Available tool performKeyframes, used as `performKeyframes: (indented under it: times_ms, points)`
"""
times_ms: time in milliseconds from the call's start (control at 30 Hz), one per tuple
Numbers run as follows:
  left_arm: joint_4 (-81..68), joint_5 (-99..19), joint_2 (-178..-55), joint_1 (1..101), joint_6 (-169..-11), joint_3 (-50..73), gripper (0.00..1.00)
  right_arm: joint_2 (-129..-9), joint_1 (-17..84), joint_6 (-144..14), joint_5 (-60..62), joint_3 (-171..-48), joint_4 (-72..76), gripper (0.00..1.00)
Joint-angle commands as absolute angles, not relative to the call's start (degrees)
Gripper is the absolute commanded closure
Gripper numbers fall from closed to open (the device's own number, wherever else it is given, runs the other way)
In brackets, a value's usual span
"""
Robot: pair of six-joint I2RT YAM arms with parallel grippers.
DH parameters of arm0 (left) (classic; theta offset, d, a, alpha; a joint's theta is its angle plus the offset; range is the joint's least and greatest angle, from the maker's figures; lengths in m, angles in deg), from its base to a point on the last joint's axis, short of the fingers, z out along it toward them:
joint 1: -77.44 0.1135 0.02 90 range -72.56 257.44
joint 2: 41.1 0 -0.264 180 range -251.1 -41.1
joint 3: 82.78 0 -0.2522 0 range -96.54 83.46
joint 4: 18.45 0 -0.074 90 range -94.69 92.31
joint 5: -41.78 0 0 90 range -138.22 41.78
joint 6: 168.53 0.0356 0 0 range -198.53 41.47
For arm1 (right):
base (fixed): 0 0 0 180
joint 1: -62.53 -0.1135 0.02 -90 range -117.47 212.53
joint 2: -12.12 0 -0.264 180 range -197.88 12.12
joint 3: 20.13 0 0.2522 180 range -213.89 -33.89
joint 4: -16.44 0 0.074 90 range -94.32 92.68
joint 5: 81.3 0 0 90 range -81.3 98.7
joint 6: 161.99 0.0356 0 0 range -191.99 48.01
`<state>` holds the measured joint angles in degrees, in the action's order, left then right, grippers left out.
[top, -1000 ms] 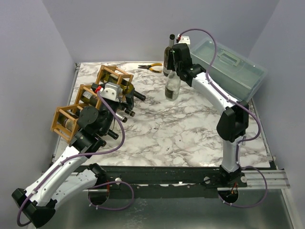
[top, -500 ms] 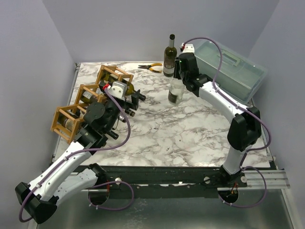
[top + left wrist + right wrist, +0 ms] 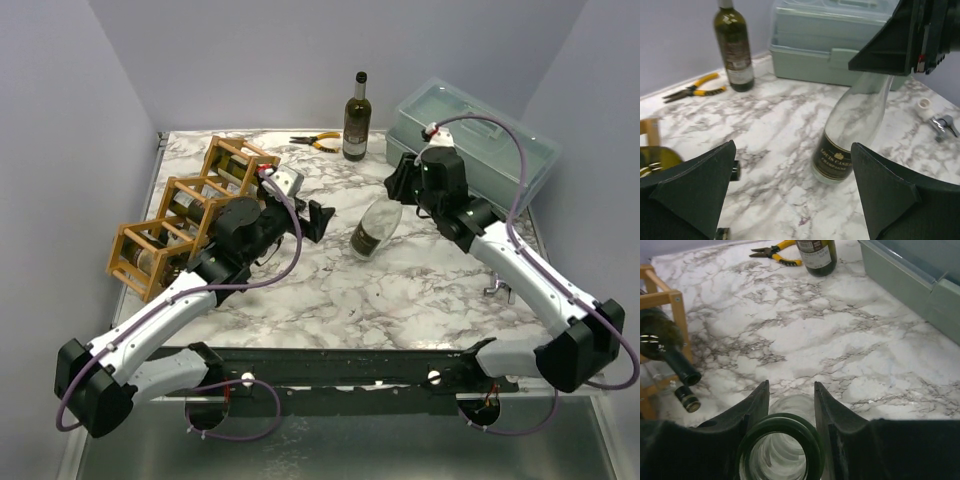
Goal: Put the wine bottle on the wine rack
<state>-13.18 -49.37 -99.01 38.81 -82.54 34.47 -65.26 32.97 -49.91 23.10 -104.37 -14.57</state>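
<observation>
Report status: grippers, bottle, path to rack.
Left gripper open, empty. Right gripper shut on clear bottle at the neck; bottle tilted, not yet racked. Left arm sits between bottle and rack; rack already holds bottles.

Open tabletop (image 3: 400, 300) at front; wine rack (image 3: 170, 215) blocks left, toolbox (image 3: 490, 150) right.
</observation>
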Motion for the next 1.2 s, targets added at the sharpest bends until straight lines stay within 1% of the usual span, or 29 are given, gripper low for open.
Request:
performKeyframes:
  times_ms: [0,233,367,467,600,767,900,1100,1133,1167]
  points:
    - [-14.3,-39.0,-103.4,36.3,-87.6,32.3,0.01,-55.9,33.1,-40.0,18.3,-102.8,-8.7,1.00]
    - [-16.0,-30.3,-108.5,31.9,-88.1,31.8,0.01,-50.0,33.1,-34.5,13.0,-100.6,-10.2,1.00]
    - [-15.2,-30.3,-110.4,29.5,-85.3,32.0,0.01,-47.2,33.1,-32.7,11.3,-99.8,-11.4,1.00]
    - [-13.9,-32.2,-111.6,27.9,-82.6,31.7,0.01,-45.7,33.1,-32.1,10.6,-99.9,-12.5,1.00]
    - [-10.0,-38.9,-114.5,26.9,-80.2,29.3,0.01,-45.1,33.1,-30.6,7.5,-100.1,-14.2,1.00]
    - [-9.0,-39.5,-116.8,26.1,-76.3,29.0,0.01,-44.3,33.1,-28.5,4.2,-98.5,-13.5,1.00]
    - [-7.2,-41.6,-119.0,23.5,-72.3,28.9,0.01,-44.6,33.1,-28.3,3.3,-99.3,-13.7,1.00]
    - [-5.5,-50.1,-120.2,20.5,-68.4,29.1,0.01,-43.6,33.1,-26.5,1.8,-100.2,-14.1,1.00]
    - [-5.5,-51.0,-120.1,20.2,-68.1,29.1,0.02,-43.2,33.1,-26.1,1.6,-100.1,-14.2,1.00]
    - [-5.4,-51.5,-120.0,20.2,-67.9,29.0,0.07,-42.8,33.1,-26.1,1.5,-100.1,-14.4,1.00]
